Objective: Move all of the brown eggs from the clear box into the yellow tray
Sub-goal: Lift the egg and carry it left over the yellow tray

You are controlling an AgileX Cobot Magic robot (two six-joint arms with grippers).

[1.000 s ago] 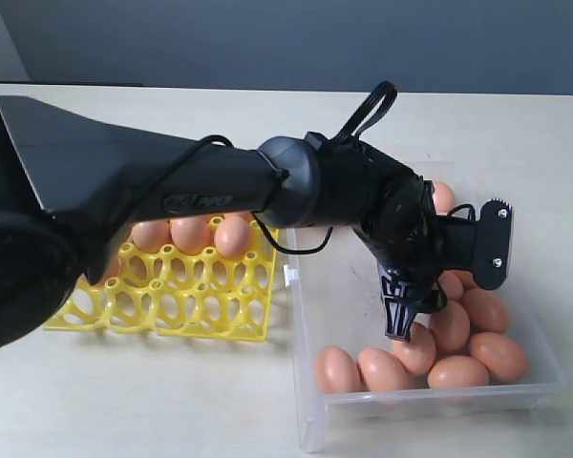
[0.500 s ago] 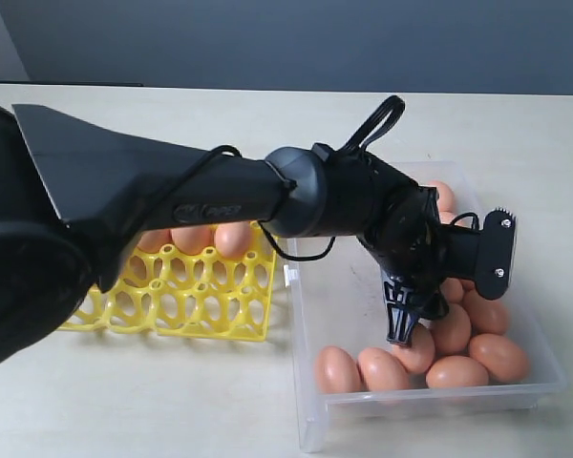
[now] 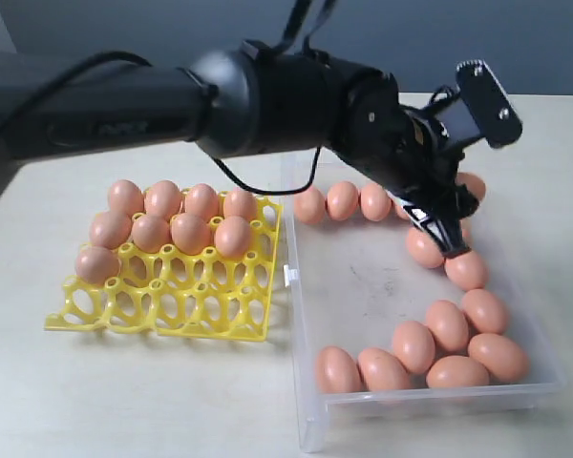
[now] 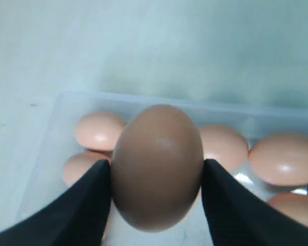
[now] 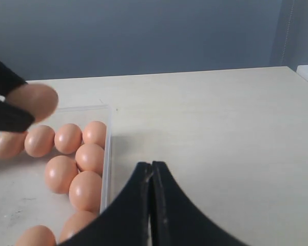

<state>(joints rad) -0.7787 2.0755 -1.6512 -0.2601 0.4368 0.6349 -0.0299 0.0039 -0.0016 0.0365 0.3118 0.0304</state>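
1. Left tool (image 4: pixel 155 171): pinching one brown egg, the held egg (image 4: pixel 156 154), with black fingers (image 4: pixel 92 205) on either flank. Finger bases cut off by the wrist frame.
2. Held egg hangs above the clear box (image 3: pixel 430 401), near its far end. In the exterior view the fingers cover part of it; the rest sticks out past them on their right side.
3. Loose brown eggs (image 3: pixel 447 324) lie along the box's far wall, right side and near wall. The far row is partly hidden behind the arm, so no sure count.
4. Yellow tray (image 3: pixel 162 305) sits on the desk (image 3: pixel 124 401), just beside the box; nine eggs in its far cups, near cups bare.
5. Right tool (image 5: pixel 152 165): fingers pressed together, nothing between them, over the desk outside the box wall. Not in the exterior view.
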